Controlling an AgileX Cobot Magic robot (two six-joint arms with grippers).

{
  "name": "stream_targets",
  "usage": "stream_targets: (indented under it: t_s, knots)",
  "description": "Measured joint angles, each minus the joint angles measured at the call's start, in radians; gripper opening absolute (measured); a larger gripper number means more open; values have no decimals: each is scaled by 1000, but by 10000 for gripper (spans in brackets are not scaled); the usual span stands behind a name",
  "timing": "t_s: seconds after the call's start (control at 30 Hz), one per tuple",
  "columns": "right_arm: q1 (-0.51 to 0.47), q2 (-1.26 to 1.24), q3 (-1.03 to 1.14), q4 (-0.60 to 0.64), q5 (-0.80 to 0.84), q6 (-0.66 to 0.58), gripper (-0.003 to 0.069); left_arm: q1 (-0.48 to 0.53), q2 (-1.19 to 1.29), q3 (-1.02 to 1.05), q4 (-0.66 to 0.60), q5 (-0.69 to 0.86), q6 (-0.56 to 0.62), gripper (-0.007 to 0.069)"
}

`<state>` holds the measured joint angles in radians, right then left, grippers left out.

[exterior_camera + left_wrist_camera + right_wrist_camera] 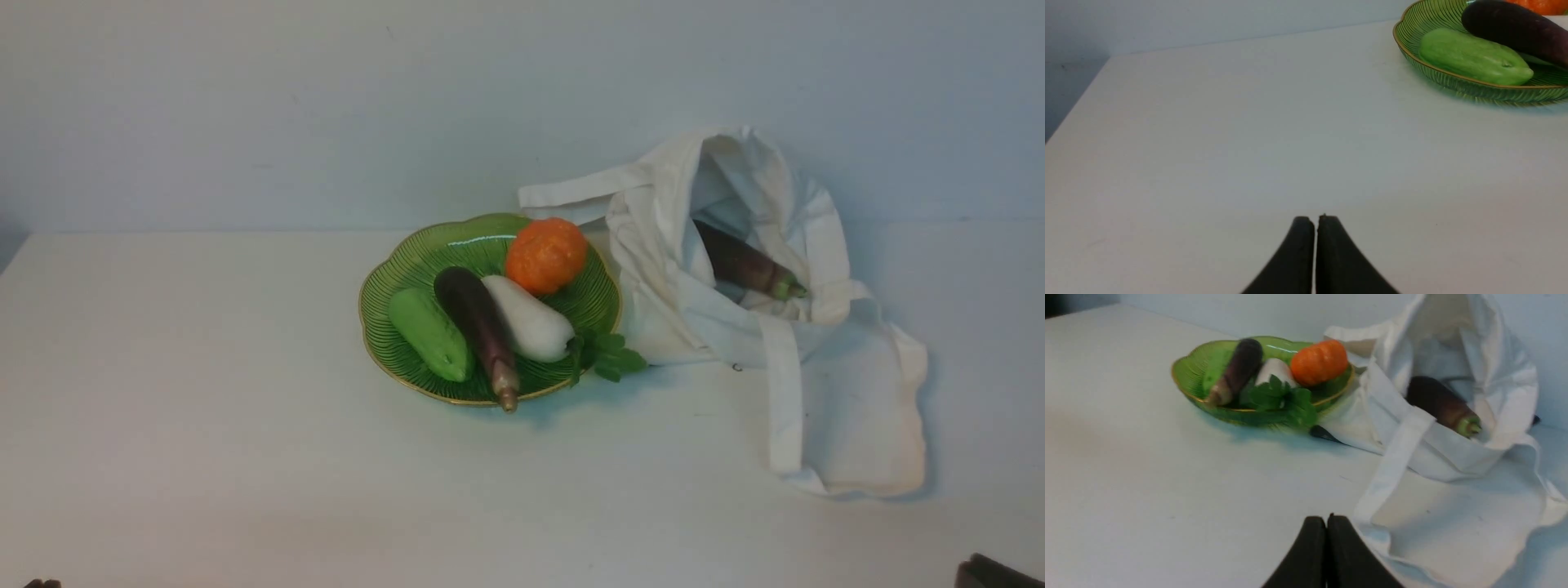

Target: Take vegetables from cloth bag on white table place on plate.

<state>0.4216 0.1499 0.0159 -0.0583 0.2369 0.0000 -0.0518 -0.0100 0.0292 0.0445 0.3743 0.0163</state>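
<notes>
The green plate point(392, 282) sits mid-table. One purple eggplant point(478, 327) lies on it, also in the left wrist view point(1515, 28) and the right wrist view point(1239, 371). The second eggplant point(747, 263) lies inside the open cloth bag point(849, 408), stem tip outward; it also shows in the right wrist view point(1441, 406) inside the bag point(1453, 522). My left gripper point(1314, 220) is shut and empty over the white table point(1208, 143), well short of the plate point(1453, 83). My right gripper point(1326, 519) is shut and empty well short of the bag.
On the plate also lie a green gourd point(429, 333), a white radish point(529, 317) with green leaves point(608, 355) hanging over the rim, and an orange fruit point(545, 255). A bag strap point(784, 408) lies across the bag's front. A grey wall stands behind the table.
</notes>
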Motion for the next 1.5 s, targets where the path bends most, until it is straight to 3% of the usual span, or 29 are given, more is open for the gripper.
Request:
stream_targets:
  t_s: [0.2,0.53,1.5]
  knots:
    - [-179,-116,13,6,75,0,-15,0,0,0,0,0,0,-5]
    - [-342,-161,11,17,116,0,-15,0,0,0,0,0,0,-5]
    - [-365,-161,10,21,123,0,-15,0,0,0,0,0,0,-5]
